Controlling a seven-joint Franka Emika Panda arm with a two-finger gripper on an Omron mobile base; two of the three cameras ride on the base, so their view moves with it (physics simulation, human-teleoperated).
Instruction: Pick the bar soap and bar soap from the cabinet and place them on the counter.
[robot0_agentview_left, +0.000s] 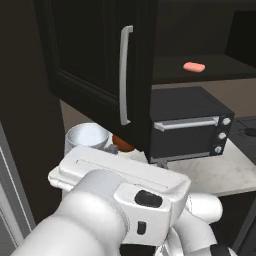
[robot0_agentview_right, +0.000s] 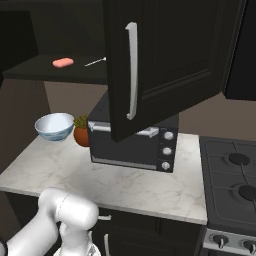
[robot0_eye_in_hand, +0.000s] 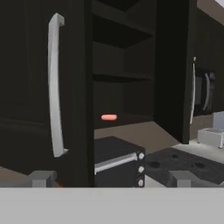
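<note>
One salmon-pink bar soap (robot0_agentview_left: 194, 67) (robot0_agentview_right: 63, 62) (robot0_eye_in_hand: 109, 117) lies flat on the bottom shelf of the open dark cabinet (robot0_agentview_left: 95, 55) (robot0_agentview_right: 165, 50) (robot0_eye_in_hand: 26, 87). The cabinet door with its silver bar handle stands swung out toward me. My gripper (robot0_eye_in_hand: 112, 178) is open and empty, its fingertips (robot0_eye_in_hand: 42, 178) wide apart, well short of the shelf and facing into the cabinet past the door edge. The marble counter (robot0_agentview_left: 220, 175) (robot0_agentview_right: 125, 185) runs below the cabinet.
A black toaster oven (robot0_agentview_left: 190, 125) (robot0_agentview_right: 135, 145) (robot0_eye_in_hand: 116, 162) stands on the counter under the shelf. A white bowl (robot0_agentview_left: 87, 137) (robot0_agentview_right: 55, 126) and an orange plant pot (robot0_agentview_right: 81, 131) sit to its left. A silver spoon (robot0_agentview_right: 95, 61) lies near the soap. A stove (robot0_agentview_right: 235, 175) is to the right.
</note>
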